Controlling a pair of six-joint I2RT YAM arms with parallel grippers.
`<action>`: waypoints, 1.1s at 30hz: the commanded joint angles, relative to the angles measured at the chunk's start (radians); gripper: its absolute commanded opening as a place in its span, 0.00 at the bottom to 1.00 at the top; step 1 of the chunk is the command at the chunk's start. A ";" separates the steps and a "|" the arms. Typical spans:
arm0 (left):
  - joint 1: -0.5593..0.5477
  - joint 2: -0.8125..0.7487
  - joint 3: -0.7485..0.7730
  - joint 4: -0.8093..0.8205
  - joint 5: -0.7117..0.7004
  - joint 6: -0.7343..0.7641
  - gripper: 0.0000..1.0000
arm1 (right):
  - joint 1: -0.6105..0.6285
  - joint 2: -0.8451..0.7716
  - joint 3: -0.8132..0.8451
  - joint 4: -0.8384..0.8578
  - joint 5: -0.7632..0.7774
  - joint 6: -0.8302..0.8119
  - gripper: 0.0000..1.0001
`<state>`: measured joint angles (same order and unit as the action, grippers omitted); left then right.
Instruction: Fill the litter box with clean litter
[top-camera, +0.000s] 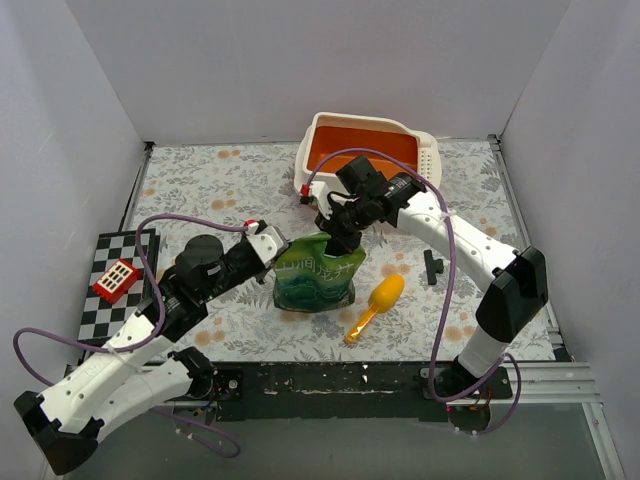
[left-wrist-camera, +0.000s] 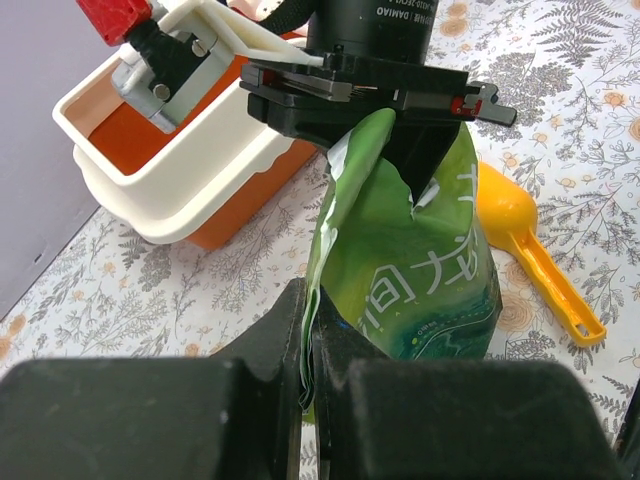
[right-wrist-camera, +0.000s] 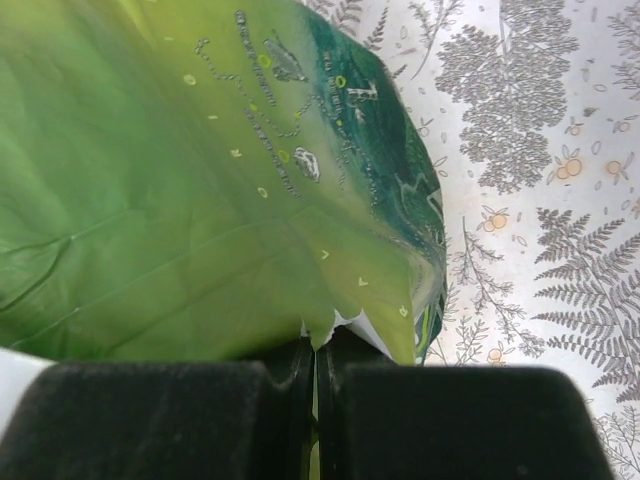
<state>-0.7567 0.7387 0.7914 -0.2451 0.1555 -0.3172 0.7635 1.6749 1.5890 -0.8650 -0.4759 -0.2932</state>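
Note:
The litter box (top-camera: 318, 135), white outside and orange inside, stands at the back of the table; it also shows in the left wrist view (left-wrist-camera: 150, 195). A green foil bag (top-camera: 312, 277) stands upright mid-table. My left gripper (top-camera: 272, 243) is shut on the bag's left top edge (left-wrist-camera: 318, 290). My right gripper (top-camera: 335, 240) is shut on the bag's torn top edge (right-wrist-camera: 330, 325). The bag covers much of the right wrist view (right-wrist-camera: 200, 180). No clean litter shows. A yellow-orange scoop (top-camera: 378, 302) lies on the table right of the bag, also in the left wrist view (left-wrist-camera: 520, 240).
A checkerboard (top-camera: 115, 285) with a red block (top-camera: 116, 278) lies at the left. A small black piece (top-camera: 433, 266) lies right of the scoop. A red-and-white part of my right wrist shows by the litter box's near corner. White walls enclose the table.

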 joint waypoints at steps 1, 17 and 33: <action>-0.006 -0.035 -0.012 0.041 0.004 0.010 0.00 | 0.007 -0.017 0.034 -0.055 -0.122 -0.069 0.01; -0.006 -0.090 -0.031 0.043 0.026 0.000 0.00 | 0.008 -0.234 -0.146 -0.101 -0.201 -0.060 0.62; -0.006 -0.062 -0.017 0.043 0.036 -0.003 0.00 | 0.054 -0.274 -0.104 0.014 0.029 0.042 0.92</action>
<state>-0.7677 0.6735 0.7597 -0.2462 0.2203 -0.3271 0.8085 1.4307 1.4296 -0.8490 -0.4835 -0.2901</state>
